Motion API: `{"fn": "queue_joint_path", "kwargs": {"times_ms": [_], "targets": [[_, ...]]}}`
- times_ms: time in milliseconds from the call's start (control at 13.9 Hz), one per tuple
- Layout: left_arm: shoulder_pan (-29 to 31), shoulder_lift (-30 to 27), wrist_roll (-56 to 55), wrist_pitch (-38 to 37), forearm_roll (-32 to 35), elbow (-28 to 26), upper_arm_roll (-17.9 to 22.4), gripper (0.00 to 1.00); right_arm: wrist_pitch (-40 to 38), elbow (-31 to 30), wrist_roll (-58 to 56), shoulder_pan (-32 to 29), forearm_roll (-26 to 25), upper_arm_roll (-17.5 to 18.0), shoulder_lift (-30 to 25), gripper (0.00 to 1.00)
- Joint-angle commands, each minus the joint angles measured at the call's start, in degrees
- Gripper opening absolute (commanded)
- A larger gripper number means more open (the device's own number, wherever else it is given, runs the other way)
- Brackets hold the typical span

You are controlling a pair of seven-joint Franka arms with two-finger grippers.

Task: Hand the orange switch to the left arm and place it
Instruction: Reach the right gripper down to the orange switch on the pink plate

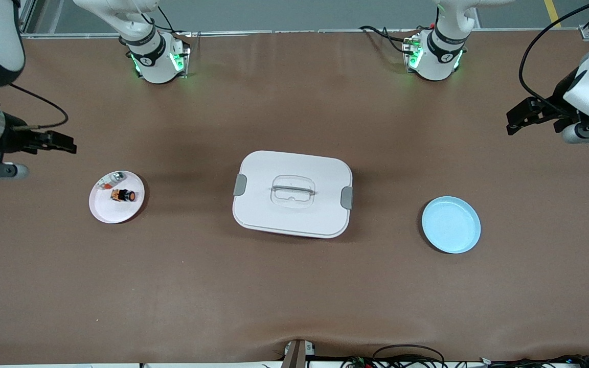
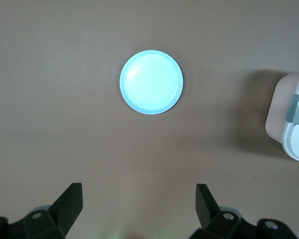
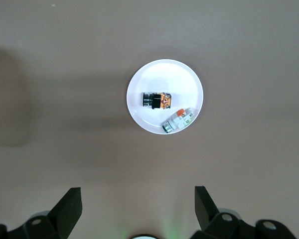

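The orange switch (image 1: 123,195) lies on its side on a small white plate (image 1: 113,212) toward the right arm's end of the table. It also shows in the right wrist view (image 3: 157,100), on the plate (image 3: 162,74). My right gripper (image 1: 67,143) is open and empty, up in the air over the table beside that plate; its own view (image 3: 138,204) shows the jaws wide apart. The white box (image 1: 292,193) stands shut at the table's middle. My left gripper (image 1: 512,122) is open and empty, high over the left arm's end of the table (image 2: 139,204).
A small silvery-clear piece with a red bit (image 1: 112,179) shares the white plate (image 3: 179,120). An empty light-blue plate (image 1: 451,224) sits toward the left arm's end (image 2: 151,82). The box's clipped end (image 2: 294,117) shows in the left wrist view.
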Motion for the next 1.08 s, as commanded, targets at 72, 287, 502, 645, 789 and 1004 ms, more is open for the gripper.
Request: {"fn": "queue_joint_path", "kwargs": {"times_ms": [72,287,502,645,789,1004], "targets": [[-0.04,0.17,0.94,-0.72,0.09,0.57,0.19,1.0,8.57,-5.4,3.69,0.02,1.04,-0.08,1.19,1.0],[0.05,0.17,0.94,-0.72,0.09,0.4,0.19,1.0,21.15,-13.49,3.6,0.02,0.78,-0.08,2.06,1.0],[0.05,0.17,0.94,-0.72,0.18,0.4,0.19,1.0,25.57,-14.74,3.25,-0.24,0.43,-0.08,6.62,1.0],[-0.04,0.52,0.94,-0.72,0.53,0.4,0.19,1.0,31.87,-17.97,3.16,-0.68,0.43,-0.08,7.95,1.0],[-0.13,0.61,0.94,-0.72,0.97,0.49,0.19,1.0,36.72,-20.45,2.99,-0.86,0.43,-0.17,9.53,1.0],[-0.13,0.61,0.94,-0.72,0.97,0.4,0.19,1.0,39.19,-20.37,0.45,-1.47,0.34,-0.17,13.31,1.0]]}}
